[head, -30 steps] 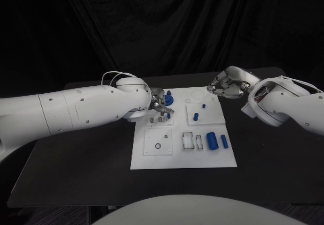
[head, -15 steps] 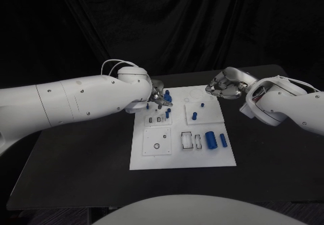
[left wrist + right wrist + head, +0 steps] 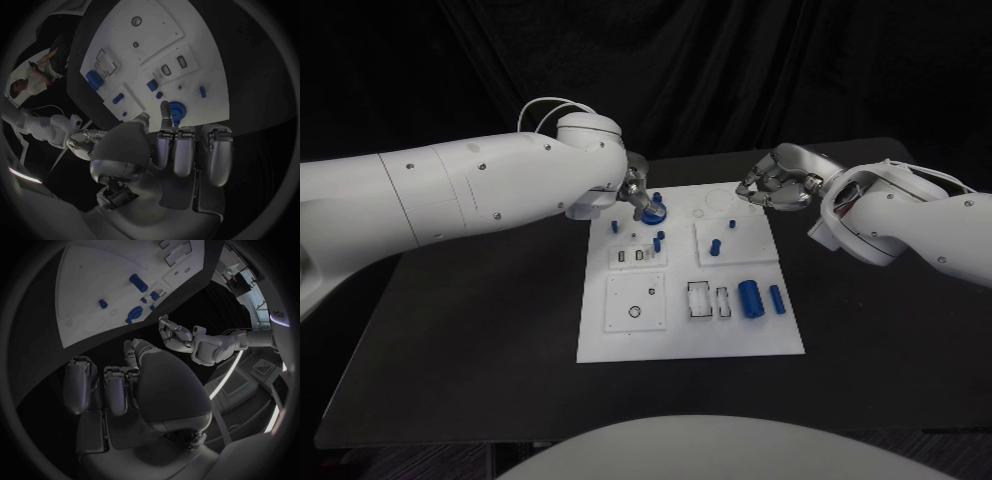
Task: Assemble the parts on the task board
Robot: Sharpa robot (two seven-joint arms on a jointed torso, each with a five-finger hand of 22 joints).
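A black counter point(image 3: 473, 330) stood before dark curtains, with the white task board point(image 3: 689, 340) lying in the middle of the frame. Nearest the camera on the board sat a large blue cylinder point(image 3: 750, 298) and a slimmer blue part point(image 3: 777, 300) side by side at the lower right, beside two rectangular slots. Farther up, small blue pegs point(image 3: 718, 247) stood in the centre. At the board's upper left, the left robot hand point(image 3: 640, 200) reached down over a round blue part point(image 3: 652, 212); the head view could not settle whether it gripped it. The left wrist view showed more: one fingertip point(image 3: 165, 107) hovered above the round blue part point(image 3: 177, 108) while the other fingers lay folded against the palm, nothing grasped. Farthest back, at the board's upper right corner, the right robot hand point(image 3: 776, 185) hovered with its fingers curled in. The right wrist view showed that robot hand point(image 3: 119, 385) clenched on nothing, well apart from the blue parts.
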